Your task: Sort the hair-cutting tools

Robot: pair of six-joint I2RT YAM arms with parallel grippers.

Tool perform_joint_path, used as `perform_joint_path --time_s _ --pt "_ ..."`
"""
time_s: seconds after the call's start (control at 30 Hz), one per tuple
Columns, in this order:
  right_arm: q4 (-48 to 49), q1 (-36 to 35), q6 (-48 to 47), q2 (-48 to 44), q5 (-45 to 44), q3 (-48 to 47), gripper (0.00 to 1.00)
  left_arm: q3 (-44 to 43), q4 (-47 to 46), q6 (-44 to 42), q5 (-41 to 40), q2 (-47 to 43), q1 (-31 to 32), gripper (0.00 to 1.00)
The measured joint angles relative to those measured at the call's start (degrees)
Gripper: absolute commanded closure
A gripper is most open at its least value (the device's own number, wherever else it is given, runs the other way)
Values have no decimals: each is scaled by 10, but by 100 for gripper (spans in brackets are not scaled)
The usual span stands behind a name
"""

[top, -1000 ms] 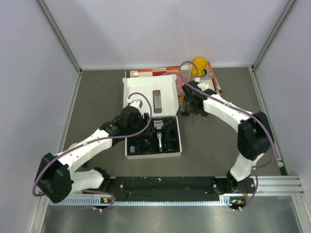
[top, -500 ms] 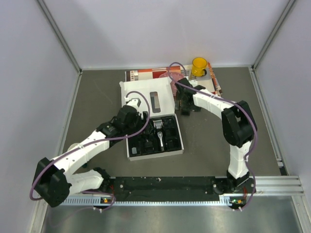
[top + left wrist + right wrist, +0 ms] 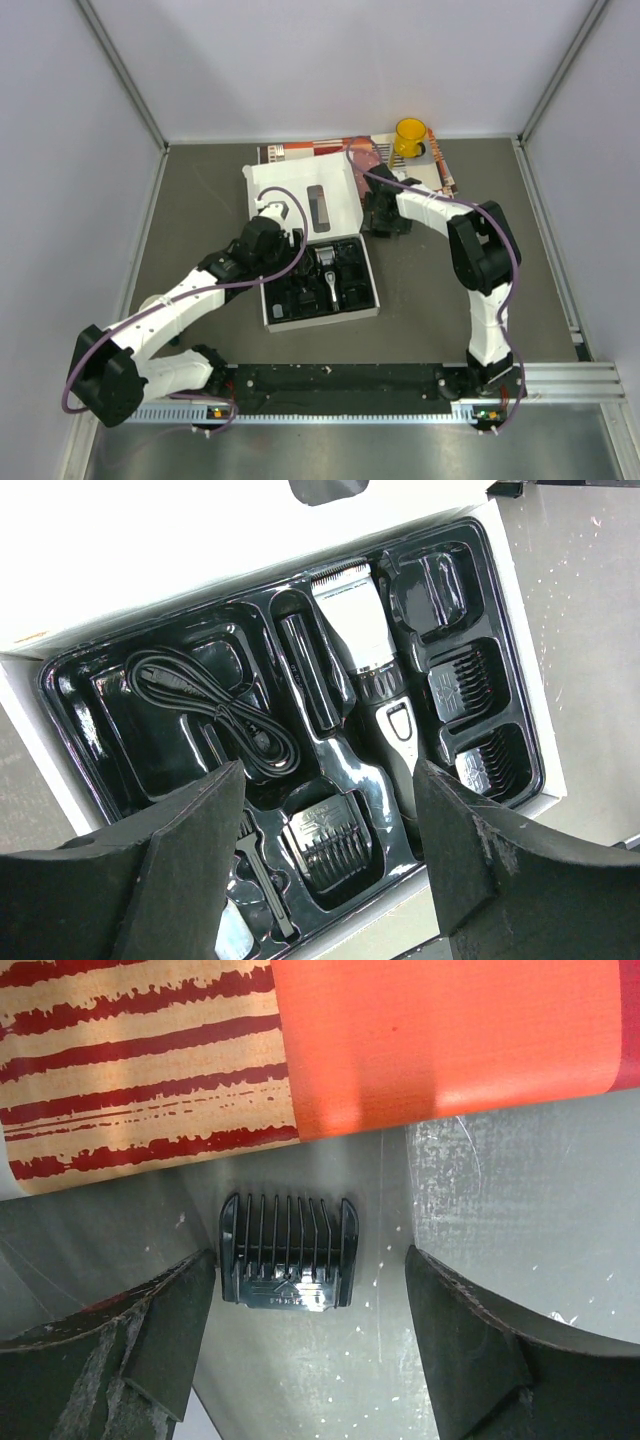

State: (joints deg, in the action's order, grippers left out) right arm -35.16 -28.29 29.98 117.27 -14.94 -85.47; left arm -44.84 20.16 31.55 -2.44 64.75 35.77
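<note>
While most tools already sit in the tray [image 3: 62, 695] beneath the wide-open, empty left hand [image 3: 325, 840], namely the clipper [image 3: 375, 690], cord [image 3: 215, 705] and three combs [image 3: 325, 845], one loose comb [image 3: 288, 1255] lies on the bench [image 3: 490, 1180] between the spread fingers [image 3: 150, 1350] of the right hand [image 3: 310, 1345], which grips nothing. One pocket looks vacant, so sorting seems nearly done.

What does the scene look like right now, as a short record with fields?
left gripper: open, over the tray
right gripper: open, fingers either side of the loose guard comb
loose guard comb: flat on the table, near the striped paper
clipper: lying in the tray
cord: bundled in the tray
</note>
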Motion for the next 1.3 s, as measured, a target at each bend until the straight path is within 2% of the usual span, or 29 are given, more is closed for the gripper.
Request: perform_joint_path --time_s 0.07,0.17,0.2,0.3,0.4,0.53,0.7,1.0,1.2,1.3 --pt "3 0 0 1 1 0 32 0 0 0 0 0 0 27" --pt "5 1 0 2 1 0 47 0 0 0 0 0 -1 28" --pt "6 2 0 2 1 0 55 0 0 0 0 0 -1 28" --pt "9 7 2 1 1 4 64 0 0 0 3 0 -1 28" --pt "17 8 8 -5 0 14 68 0 0 0 9 0 -1 27" --pt "33 10 28 -27 -4 45 71 0 -8 0 31 0 -1 26" --pt "20 12 75 -85 -4 100 71 0 -37 2 81 0 -1 20" --pt "22 12 239 -323 62 204 71 30 -182 33 186 2 3 6" --pt "32 10 364 -455 128 249 73 37 -276 28 195 4 30 5" --pt "40 -1 425 -495 149 252 74 33 -316 15 180 7 54 9"
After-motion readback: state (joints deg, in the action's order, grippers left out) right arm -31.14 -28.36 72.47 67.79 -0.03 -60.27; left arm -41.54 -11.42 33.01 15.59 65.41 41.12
